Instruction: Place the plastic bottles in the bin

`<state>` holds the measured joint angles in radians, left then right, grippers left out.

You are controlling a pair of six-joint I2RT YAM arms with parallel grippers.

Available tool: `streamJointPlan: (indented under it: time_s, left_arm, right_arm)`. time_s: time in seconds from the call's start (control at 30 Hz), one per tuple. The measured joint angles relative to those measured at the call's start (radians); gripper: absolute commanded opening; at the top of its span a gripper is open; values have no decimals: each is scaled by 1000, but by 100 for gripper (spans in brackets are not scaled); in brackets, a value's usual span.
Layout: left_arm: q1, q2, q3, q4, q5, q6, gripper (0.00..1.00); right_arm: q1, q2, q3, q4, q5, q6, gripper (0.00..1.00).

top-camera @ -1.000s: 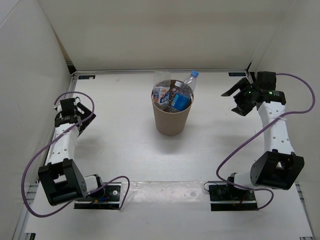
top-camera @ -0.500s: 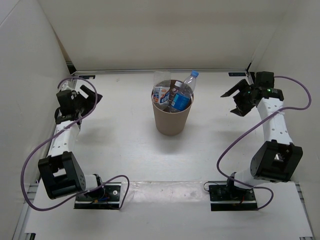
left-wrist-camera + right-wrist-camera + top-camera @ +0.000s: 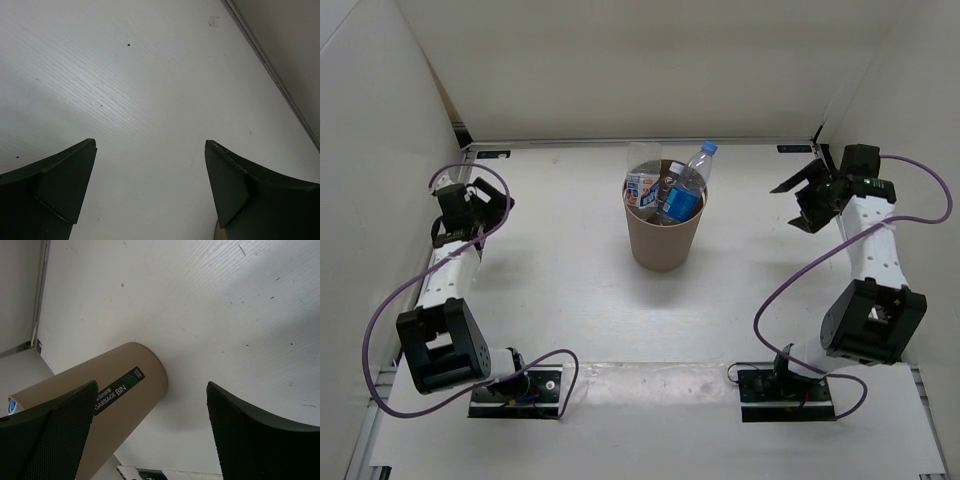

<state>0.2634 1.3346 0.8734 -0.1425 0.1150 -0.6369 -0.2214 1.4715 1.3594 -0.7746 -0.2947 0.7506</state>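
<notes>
Looks pretty much finished, honestly. Three plastic bottles [image 3: 668,190] could be made out packed into the bin [image 3: 664,240], which was stood upright toward the back middle of the desk [image 3: 570,300]. The blue-labelled bottle [image 3: 686,192] was tilted, with its cap poking up past the rim. No bottle was spotted lying on the desk in the overhead view. The left claw [image 3: 150,145] was spread wide with nothing pinched, held over bare desk at the left side. The right claw [image 3: 152,385] was spread and empty too, well apart from the bin on the right. Nothing more seemed to be needed beyond parking the arms.
</notes>
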Motion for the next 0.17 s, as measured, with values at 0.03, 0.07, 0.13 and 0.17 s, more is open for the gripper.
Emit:
streamJointPlan:
  time_s: [0.03, 0.07, 0.13, 0.17]
  left_arm:
    - [0, 0, 0, -7, -10, -1, 100]
    - [0, 0, -1, -15, -25, -8, 100]
    - [0, 0, -4, -31, -56, -30, 100]
    - [0, 0, -8, -34, -69, -37, 100]
  right_arm:
    - [-4, -4, 0, 0, 0, -1, 90]
    - [-10, -10, -3, 1, 0, -2, 90]
    - [-18, -32, -20, 6, 1, -2, 90]
    - [-21, -43, -28, 8, 1, -3, 90]
